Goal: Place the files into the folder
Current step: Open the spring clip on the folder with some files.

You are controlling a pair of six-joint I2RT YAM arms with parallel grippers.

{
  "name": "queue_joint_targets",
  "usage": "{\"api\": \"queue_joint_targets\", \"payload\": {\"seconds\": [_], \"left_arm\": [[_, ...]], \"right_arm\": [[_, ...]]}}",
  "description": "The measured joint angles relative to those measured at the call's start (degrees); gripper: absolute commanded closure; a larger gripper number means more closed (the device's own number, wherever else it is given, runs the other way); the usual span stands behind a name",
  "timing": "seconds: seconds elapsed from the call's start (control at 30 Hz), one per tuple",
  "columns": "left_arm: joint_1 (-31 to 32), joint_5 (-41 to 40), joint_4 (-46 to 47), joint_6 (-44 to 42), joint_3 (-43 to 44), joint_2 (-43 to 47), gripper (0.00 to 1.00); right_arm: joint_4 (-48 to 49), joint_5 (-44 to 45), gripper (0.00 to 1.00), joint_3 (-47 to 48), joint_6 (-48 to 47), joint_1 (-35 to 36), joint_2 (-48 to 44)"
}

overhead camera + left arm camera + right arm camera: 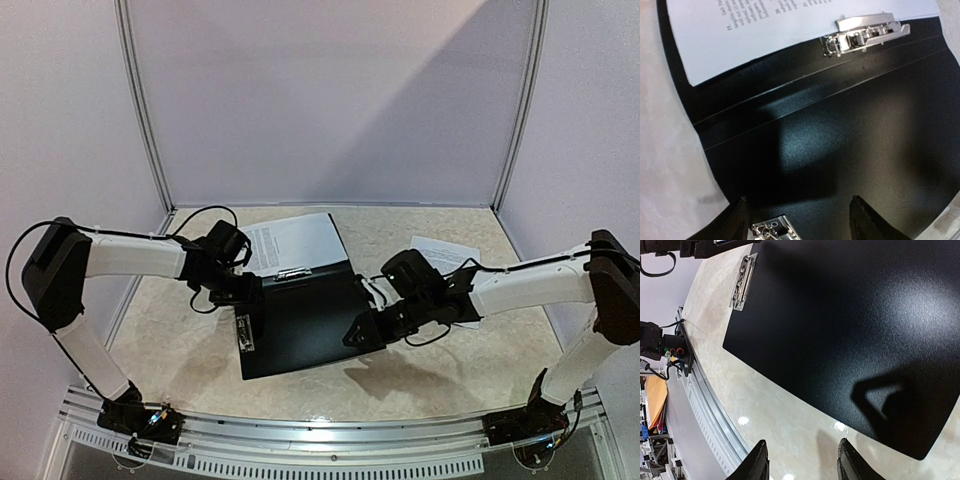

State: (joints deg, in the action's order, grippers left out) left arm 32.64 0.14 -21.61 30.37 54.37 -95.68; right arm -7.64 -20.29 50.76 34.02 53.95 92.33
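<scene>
The left end effector [800, 205] hangs spread and empty over the open black folder [300, 330], which lies in the middle of the bench [180, 350]. Files [295, 240] lie on its far leaf under a metal clip [867, 32]. Paper is likely light, limp and slick, best taken by a free edge. The right end effector [802, 442], also spread and empty, hovers by the folder's near corner. A loose sheet [445, 252] lies behind that arm, which blocks a direct reach.

Bright overhead light glares off the folder [920, 305]; wrist views warp.
</scene>
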Motion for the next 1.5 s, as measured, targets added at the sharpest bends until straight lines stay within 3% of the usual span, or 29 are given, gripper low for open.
{"api": "queue_joint_targets", "payload": {"seconds": [0.67, 0.93, 1.13, 1.17, 1.23, 1.5], "left_arm": [[0.46, 4.37, 3.34, -0.81, -6.58, 1.36, 0.38], [5.62, 4.48, 5.16, 1.09, -8.13, 2.14, 0.39], [7.39, 2.19, 4.20, 2.54, -8.57, 3.82, 0.30], [7.39, 0.94, 3.21, 2.75, -8.52, 4.74, 0.30], [7.37, -1.86, 1.05, 2.89, -8.09, 7.43, 0.30], [6.88, -8.04, -1.18, 2.91, -3.82, 15.23, 0.29]], "right_arm": [[3.08, -2.21, 0.58, -2.89, 0.96, 0.00, -1.75], [3.58, -3.08, 0.57, -3.85, 1.68, 0.02, -1.79], [4.92, -6.78, 0.46, -2.10, 5.07, 0.04, -2.01], [5.40, -8.07, 0.39, -0.85, 6.32, 0.04, -1.99], [7.52, -11.32, 0.04, 3.13, 9.64, 0.04, -1.60], [35.60, -26.38, 0.01, 19.96, 35.30, 0.07, 5.38]]}}
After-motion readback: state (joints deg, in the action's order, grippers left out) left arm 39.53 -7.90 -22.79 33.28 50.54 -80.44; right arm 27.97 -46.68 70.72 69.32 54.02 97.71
